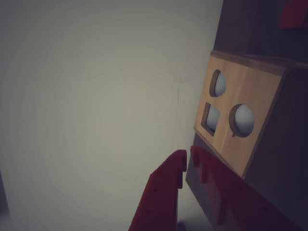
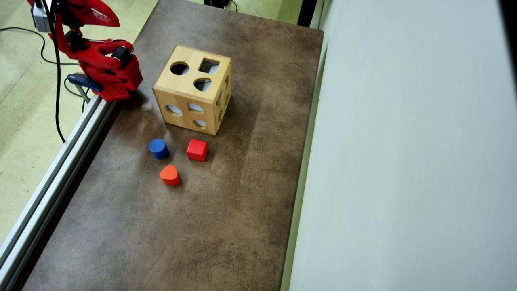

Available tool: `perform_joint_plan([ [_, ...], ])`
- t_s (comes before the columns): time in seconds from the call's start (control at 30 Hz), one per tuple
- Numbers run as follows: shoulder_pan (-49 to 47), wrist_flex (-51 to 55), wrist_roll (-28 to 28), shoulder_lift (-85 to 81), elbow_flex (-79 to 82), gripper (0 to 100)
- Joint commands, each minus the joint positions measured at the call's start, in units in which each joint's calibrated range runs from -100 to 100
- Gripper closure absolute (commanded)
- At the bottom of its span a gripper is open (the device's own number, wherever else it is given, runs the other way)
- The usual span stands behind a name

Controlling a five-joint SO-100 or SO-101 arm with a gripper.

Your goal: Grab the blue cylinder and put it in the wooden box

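The blue cylinder (image 2: 158, 148) stands upright on the brown table, just in front of the wooden box (image 2: 194, 89) and left of the red cube in the overhead view. The box has shaped holes in its top and sides. It also shows at the right of the wrist view (image 1: 240, 110). My red gripper (image 2: 115, 22) is raised at the table's far left corner, well away from the cylinder. In the wrist view the gripper (image 1: 187, 156) has its fingertips almost together with nothing between them. The cylinder is out of the wrist view.
A red cube (image 2: 197, 150) and an orange rounded-triangle block (image 2: 169, 175) lie beside the cylinder. An aluminium rail (image 2: 60, 161) runs along the table's left edge. A pale wall (image 2: 404, 161) borders the right edge.
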Motion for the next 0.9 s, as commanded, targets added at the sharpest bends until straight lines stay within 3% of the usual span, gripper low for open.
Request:
perform_joint_plan([
  [0.0, -0.9, 0.4, -0.2, 0.2, 0.1, 97],
  [0.87, -0.9, 0.4, -0.1, 0.7, 0.1, 97],
])
